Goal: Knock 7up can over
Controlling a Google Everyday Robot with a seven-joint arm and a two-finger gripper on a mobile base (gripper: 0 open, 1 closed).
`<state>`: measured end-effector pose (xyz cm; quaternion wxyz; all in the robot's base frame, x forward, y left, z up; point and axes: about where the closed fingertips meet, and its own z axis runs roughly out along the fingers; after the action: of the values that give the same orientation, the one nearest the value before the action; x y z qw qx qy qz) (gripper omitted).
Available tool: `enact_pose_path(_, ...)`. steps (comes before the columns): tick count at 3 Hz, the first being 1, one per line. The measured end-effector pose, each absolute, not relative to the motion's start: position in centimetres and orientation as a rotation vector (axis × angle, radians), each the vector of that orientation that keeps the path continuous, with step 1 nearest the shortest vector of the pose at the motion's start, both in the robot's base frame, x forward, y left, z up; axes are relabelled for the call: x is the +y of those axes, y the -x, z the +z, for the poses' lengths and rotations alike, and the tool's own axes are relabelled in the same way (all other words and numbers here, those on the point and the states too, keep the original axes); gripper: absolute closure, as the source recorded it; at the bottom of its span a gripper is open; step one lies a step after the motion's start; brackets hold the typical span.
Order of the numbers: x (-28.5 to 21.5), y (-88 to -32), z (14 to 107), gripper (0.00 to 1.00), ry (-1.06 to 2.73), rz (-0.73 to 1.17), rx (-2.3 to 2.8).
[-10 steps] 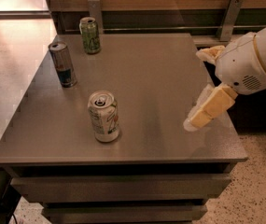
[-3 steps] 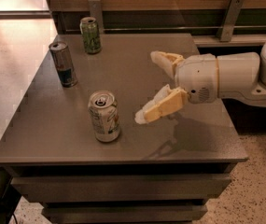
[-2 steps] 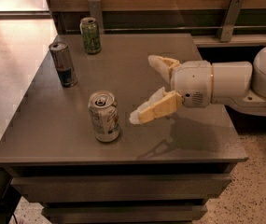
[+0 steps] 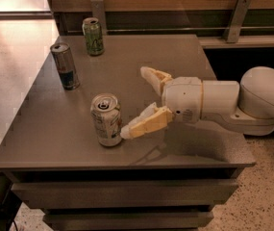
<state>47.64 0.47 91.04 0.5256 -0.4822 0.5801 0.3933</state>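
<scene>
The 7up can (image 4: 106,120) stands upright near the front left of the grey table (image 4: 184,57). It has a whitish body with small green and red marks and a silver top with tab. My gripper (image 4: 134,101) reaches in from the right, just right of the can, and is open. Its near finger (image 4: 143,123) points left, with its tip at or touching the can's lower right side. Its far finger (image 4: 153,76) is behind and apart from the can.
A slim blue-and-silver can (image 4: 65,66) stands at the left edge. An all-green can (image 4: 93,36) stands at the back left. The table's front edge is close below the 7up can. A wall rail with metal brackets (image 4: 236,18) runs behind the table.
My gripper has moved left across the table towards the 7up can, and its near fingertip has reached the can's side. The can still stands upright in the same place.
</scene>
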Motion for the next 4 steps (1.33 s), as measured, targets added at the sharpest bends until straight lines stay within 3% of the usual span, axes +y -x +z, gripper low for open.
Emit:
enact_pose_path(2, 3.6, -46.7, 89.2, 0.0, 1.186, 0.982, 1.35)
enact_pose_path(3, 4.5, -46.4, 88.1, 0.16, 1.193, 1.004, 1.329)
enact_pose_path(4, 5.1, -46.3, 87.1, 0.4, 1.206, 1.023, 1.301)
